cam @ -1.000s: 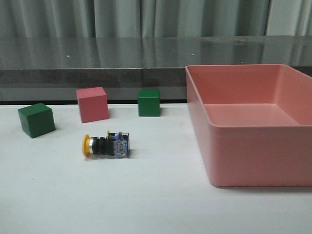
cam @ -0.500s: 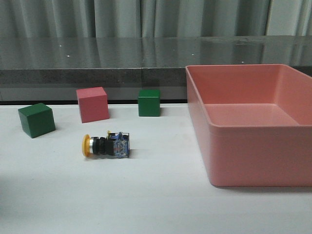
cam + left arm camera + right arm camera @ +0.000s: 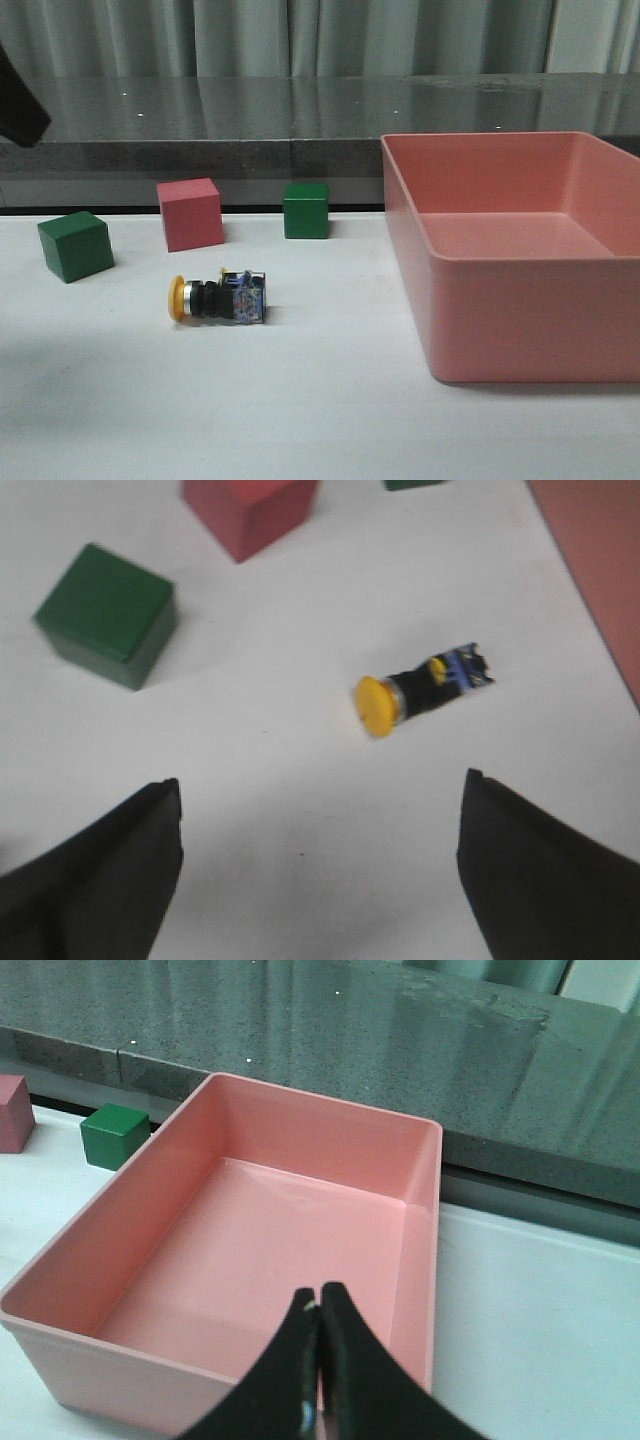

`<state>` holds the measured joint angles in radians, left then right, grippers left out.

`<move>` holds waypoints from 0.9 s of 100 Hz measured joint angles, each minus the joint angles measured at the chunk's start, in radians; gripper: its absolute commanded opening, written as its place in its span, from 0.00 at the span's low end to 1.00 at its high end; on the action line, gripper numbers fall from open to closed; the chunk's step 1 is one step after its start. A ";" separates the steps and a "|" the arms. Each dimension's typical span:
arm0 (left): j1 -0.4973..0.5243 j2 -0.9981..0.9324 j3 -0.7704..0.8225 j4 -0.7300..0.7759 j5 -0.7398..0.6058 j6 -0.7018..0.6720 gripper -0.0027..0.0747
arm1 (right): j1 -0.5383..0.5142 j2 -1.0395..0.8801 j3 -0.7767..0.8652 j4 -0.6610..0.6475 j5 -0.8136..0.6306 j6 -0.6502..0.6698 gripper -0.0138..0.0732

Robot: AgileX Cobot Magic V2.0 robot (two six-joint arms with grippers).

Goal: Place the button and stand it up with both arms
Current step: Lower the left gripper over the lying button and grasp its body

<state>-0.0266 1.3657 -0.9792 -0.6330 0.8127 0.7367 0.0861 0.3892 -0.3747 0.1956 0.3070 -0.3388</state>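
Observation:
The button (image 3: 217,299) lies on its side on the white table, yellow cap to the left, blue base to the right. In the left wrist view the button (image 3: 422,685) sits beyond my left gripper (image 3: 320,800), which is open with wide-spread fingers (image 3: 100,880) above bare table. A dark piece of the left arm (image 3: 18,100) shows at the front view's left edge. My right gripper (image 3: 319,1300) is shut with nothing in it, held in front of the pink bin (image 3: 250,1250).
A green cube (image 3: 74,245), a pink cube (image 3: 189,213) and a second green cube (image 3: 305,210) stand behind the button. The large pink bin (image 3: 520,300) fills the table's right side. A dark ledge runs along the back.
A dark part of the left arm has come into the front view at the upper left edge. The button and cubes have not moved.

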 measured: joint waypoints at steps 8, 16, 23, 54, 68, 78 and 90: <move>0.000 0.089 -0.082 -0.052 0.127 0.160 0.74 | 0.000 0.000 0.000 0.000 0.000 0.000 0.09; 0.000 0.170 -0.169 -0.086 0.241 0.321 0.74 | 0.000 0.000 0.000 0.000 0.000 0.000 0.09; 0.000 0.234 -0.228 -0.118 0.322 0.465 0.74 | 0.000 0.000 0.000 0.000 0.000 0.000 0.09; 0.000 0.348 -0.305 -0.223 0.340 0.966 0.74 | 0.000 0.000 0.000 0.000 0.000 0.000 0.09; 0.002 0.403 -0.305 -0.260 0.310 1.079 0.74 | 0.000 0.000 0.000 0.000 0.000 0.000 0.09; 0.018 0.459 -0.305 -0.343 0.304 1.172 0.74 | 0.000 0.000 0.000 0.000 0.000 0.000 0.09; 0.045 0.537 -0.305 -0.454 0.341 1.297 0.74 | 0.000 0.000 0.000 0.000 0.000 0.000 0.09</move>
<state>0.0188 1.9022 -1.2843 -1.0875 1.1541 2.0333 0.0861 0.3892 -0.3747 0.1956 0.3070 -0.3388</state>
